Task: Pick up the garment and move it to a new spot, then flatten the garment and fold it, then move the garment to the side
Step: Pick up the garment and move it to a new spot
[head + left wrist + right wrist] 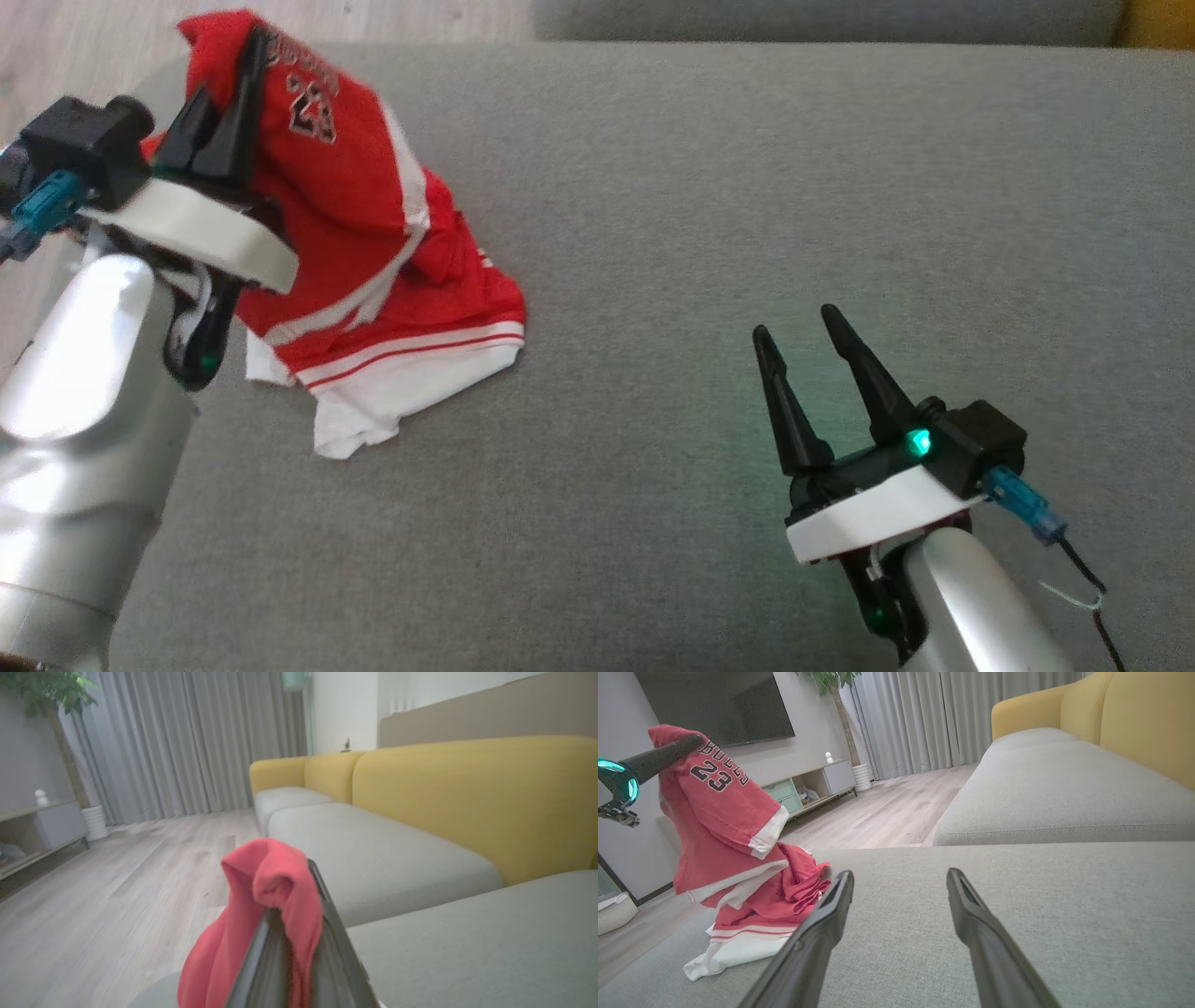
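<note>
The garment (364, 233) is a red jersey with white trim and the number 23. My left gripper (252, 42) is shut on its top edge and holds that part up, while the lower hem still rests on the grey cushion (747, 233). From the left wrist, red cloth (266, 882) is bunched between the closed fingers. In the right wrist view the garment (728, 835) hangs at the left, from the left gripper (686, 744). My right gripper (795, 321) stands open above the cushion at the lower right, well apart from the garment, with nothing between its fingers (831, 905).
The grey cushion is part of a sofa with a yellow backrest (467, 798). Wooden floor (117, 882) lies beyond the cushion's left edge. A TV cabinet (808, 788), a potted plant (56, 700) and curtains (187, 742) stand further off.
</note>
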Robot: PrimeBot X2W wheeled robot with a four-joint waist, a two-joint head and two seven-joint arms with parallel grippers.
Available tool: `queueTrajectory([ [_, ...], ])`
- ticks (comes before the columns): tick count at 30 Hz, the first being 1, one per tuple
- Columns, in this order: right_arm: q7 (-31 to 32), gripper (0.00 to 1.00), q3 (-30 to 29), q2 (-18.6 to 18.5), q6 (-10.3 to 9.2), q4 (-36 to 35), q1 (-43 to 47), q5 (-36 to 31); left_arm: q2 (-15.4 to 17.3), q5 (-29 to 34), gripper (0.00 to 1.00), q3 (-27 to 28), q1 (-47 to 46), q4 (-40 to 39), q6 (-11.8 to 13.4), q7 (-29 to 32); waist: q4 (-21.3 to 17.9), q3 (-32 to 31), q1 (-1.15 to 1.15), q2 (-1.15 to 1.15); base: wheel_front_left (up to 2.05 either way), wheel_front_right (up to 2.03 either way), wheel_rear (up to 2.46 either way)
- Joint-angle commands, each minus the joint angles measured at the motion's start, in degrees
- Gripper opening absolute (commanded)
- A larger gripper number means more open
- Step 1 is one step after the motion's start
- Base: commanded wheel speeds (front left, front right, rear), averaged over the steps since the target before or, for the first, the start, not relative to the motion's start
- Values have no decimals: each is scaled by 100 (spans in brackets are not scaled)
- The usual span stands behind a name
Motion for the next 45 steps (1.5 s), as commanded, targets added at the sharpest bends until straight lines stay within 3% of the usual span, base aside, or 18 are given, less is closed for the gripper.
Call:
queueTrajectory([
  [1, -62, 100, 140, -7, -4, -156, -14, 38, 267, 7, 0, 158, -337, -313, 10, -77, -145, -134, 1, 0, 0, 0, 0],
  [7, -62, 100, 206, -7, -4, -206, 3, 145, 87, -47, 0, -20, -230, -1231, 37, 52, -590, -268, 1, 0, 0, 0, 0],
  [13, -62, 100, 358, -7, -4, -418, -84, 277, -136, -80, 0, -306, -145, -1885, 108, 455, -1326, -204, 1, 0, 0, 0, 0],
  [24, -62, 100, 509, -7, -4, -919, -356, 703, -793, 100, 0, -886, -698, -1462, 129, 805, -2650, 396, 1, 0, 0, 0, 0],
  [25, -62, 100, 511, -7, -4, -934, -364, 739, -871, 99, 9, -962, -752, -1350, 114, 820, -2711, 434, 1, 0, 0, 0, 0],
  [26, -62, 100, 511, -7, -4, -945, -370, 766, -935, 101, 89, -1049, -800, -1231, 98, 848, -2753, 463, 1, 0, 0, 0, 0],
  [27, -62, 100, 518, -7, -4, -955, -380, 788, -976, 126, 100, -1127, -856, -1124, 85, 854, -2787, 491, 1, 0, 0, 0, 0],
  [35, -62, 100, 386, -7, -4, -977, -364, 842, -971, 141, 100, -1171, -1089, -587, 53, 485, -2592, 485, 1, 0, 0, 0, 0],
  [45, -62, 100, 169, -7, -4, -764, -197, 595, -591, 54, 100, -996, -684, -475, 118, -91, -1502, 47, 1, 0, 0, 0, 0],
])
